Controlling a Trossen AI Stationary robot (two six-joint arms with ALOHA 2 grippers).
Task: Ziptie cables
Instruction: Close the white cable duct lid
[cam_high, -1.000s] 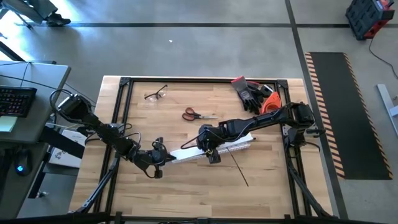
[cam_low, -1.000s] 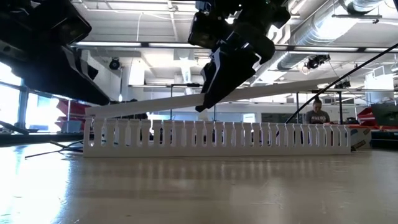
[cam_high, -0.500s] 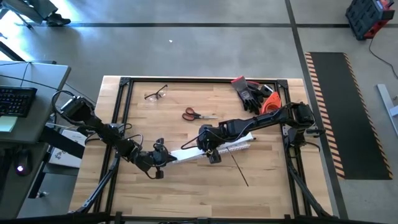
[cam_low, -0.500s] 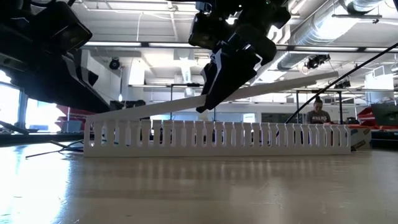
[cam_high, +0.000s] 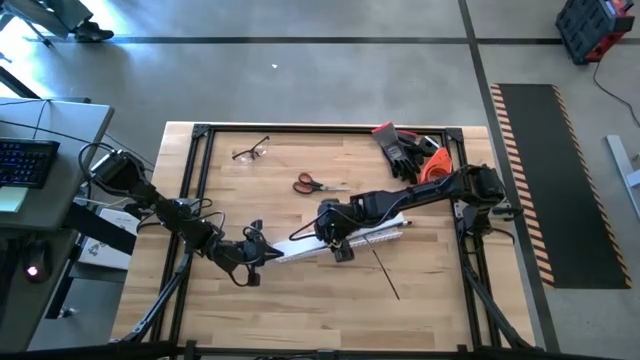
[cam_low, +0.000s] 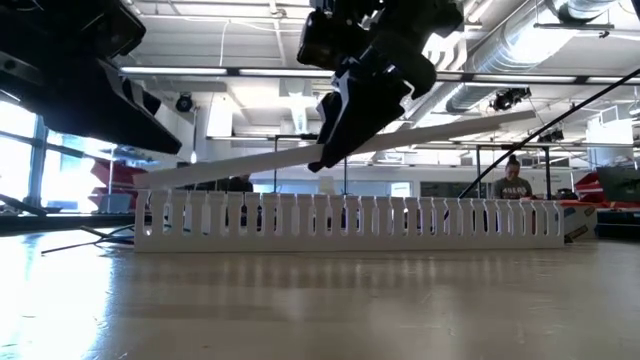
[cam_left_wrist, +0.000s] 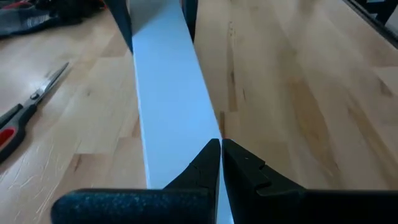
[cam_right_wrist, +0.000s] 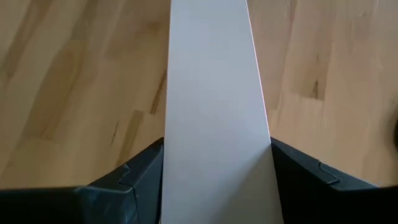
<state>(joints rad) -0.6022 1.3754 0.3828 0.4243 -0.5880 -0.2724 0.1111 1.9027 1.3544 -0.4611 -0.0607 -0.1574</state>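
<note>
No text, label, brand, number or sign can be read in any view.

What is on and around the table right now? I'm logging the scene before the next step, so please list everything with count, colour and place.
cover strip: one, white, flat, lifted aslant over the duct, held by the right gripper
slotted duct: one, white, on the table mid-right
ziptie: one, black, thin, sticking up from the duct
scissors: one, red-handled, far middle of the table
safety glasses: one, clear, far left part
gloves: black with red and orange, far right corner
person: one, in the room behind
left gripper: fingers shut on nothing, just above the strip
right gripper: fingers clamping the strip across its width
</note>
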